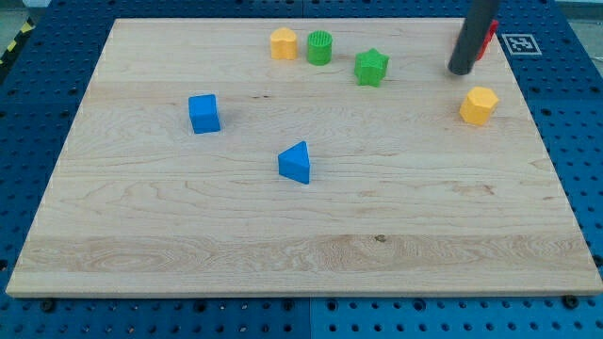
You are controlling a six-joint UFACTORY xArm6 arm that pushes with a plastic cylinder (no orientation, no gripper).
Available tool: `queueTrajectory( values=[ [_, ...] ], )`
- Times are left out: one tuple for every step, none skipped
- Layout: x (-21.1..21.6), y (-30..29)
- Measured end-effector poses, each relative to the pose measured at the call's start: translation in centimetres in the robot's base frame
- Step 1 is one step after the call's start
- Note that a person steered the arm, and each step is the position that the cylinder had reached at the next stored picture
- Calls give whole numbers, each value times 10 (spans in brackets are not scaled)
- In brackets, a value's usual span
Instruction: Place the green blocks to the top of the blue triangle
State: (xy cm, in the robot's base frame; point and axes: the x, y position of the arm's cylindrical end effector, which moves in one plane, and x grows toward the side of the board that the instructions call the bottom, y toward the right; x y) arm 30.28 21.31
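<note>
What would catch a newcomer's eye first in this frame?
Probably my tip, a dark rod coming down at the view's top right, partly hiding a red block behind it, with a yellow block just below. Next, the cluster along the top edge: a yellow block, a green cylinder and a green star. The blue triangle sits alone near the board's middle, a blue cube to its left.

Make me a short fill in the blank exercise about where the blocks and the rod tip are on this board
1. The block nearest my tip, just below it in the view, is coloured ____.
2. The green cylinder sits between the yellow block and the green ____.
3. The blue triangle lies to the view's ____ of the blue cube.

Missing words: yellow; star; right
</note>
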Motion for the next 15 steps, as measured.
queueTrajectory(
  values=[
    [-1, -27],
    [-2, -67],
    [-2, -104],
    [-2, -128],
    [0, -141],
    [17, -147],
    [43, -147],
    [64, -154],
    [69, -172],
    [63, -167],
    [24, -151],
    [-22, -150],
    [-64, -154],
    [-93, -172],
    [-97, -177]
  ],
)
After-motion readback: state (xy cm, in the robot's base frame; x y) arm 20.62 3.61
